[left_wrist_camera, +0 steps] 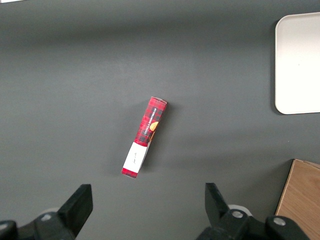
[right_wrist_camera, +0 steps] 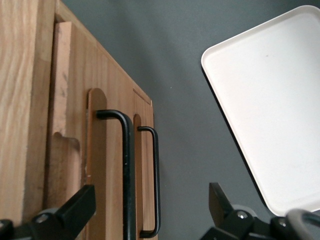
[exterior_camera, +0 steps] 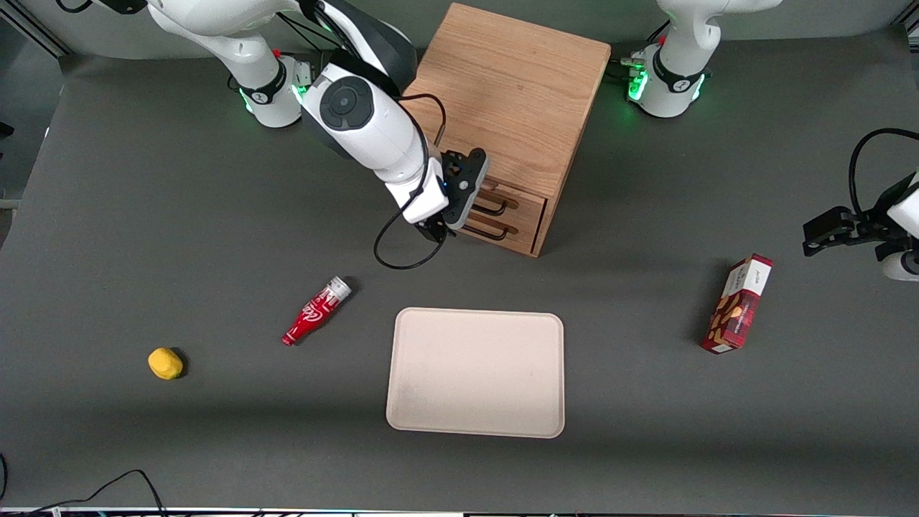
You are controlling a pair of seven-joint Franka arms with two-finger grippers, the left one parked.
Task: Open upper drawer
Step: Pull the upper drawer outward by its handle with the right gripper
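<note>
The wooden cabinet [exterior_camera: 511, 93] stands near the arm bases, its two drawer fronts turned toward the tray. The upper drawer [exterior_camera: 513, 197] [right_wrist_camera: 95, 150] carries a thin black wire handle [exterior_camera: 494, 209] [right_wrist_camera: 127, 175]. An identical handle [right_wrist_camera: 156, 185] on the lower drawer sits just below it. My gripper [exterior_camera: 439, 231] [right_wrist_camera: 149, 212] hovers right in front of the drawer fronts and is open. Both black fingers [right_wrist_camera: 75, 210] are spread wide, and the upper handle lies between them without touching either. The upper drawer front looks about level with the lower one.
A cream tray [exterior_camera: 475, 372] [right_wrist_camera: 270, 100] [left_wrist_camera: 298, 62] lies nearer the front camera than the cabinet. A red bottle [exterior_camera: 316, 311] and a yellow lump [exterior_camera: 165, 363] lie toward the working arm's end. A red snack box [exterior_camera: 738, 304] [left_wrist_camera: 145, 136] lies toward the parked arm's end.
</note>
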